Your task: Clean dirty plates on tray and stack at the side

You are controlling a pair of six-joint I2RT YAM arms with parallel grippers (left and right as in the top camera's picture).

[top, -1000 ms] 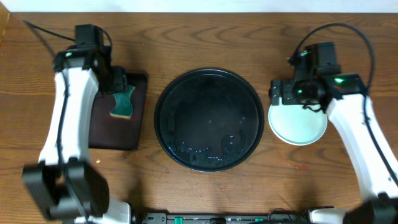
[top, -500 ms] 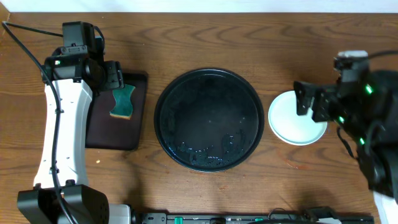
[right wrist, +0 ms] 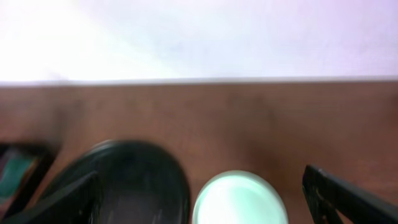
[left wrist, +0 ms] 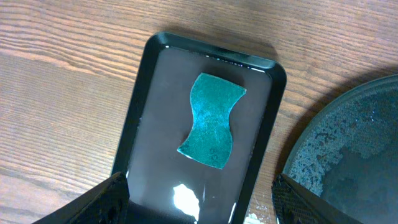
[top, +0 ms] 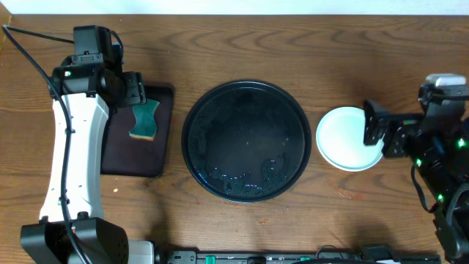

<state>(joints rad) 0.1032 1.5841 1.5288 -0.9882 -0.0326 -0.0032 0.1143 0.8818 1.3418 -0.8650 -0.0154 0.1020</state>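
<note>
Overhead, both jaws spread empty; speckled round black tray (top: 245,139), smooth mint plate (top: 341,139).

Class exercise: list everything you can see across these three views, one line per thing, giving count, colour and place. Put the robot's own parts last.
table: one, brown wood, under everything
round tray: one, black, wet-looking, centre of the table, nothing on it
plates: one pile, number in it cannot be told from above, light mint on top, just right of the round tray
rectangular tray: one, dark, left of the round tray
sponge: one, teal, lying in the rectangular tray
left gripper: one, black on a white arm, open, over the rectangular tray
right gripper: one, black, open, at the right edge of the plates
</note>
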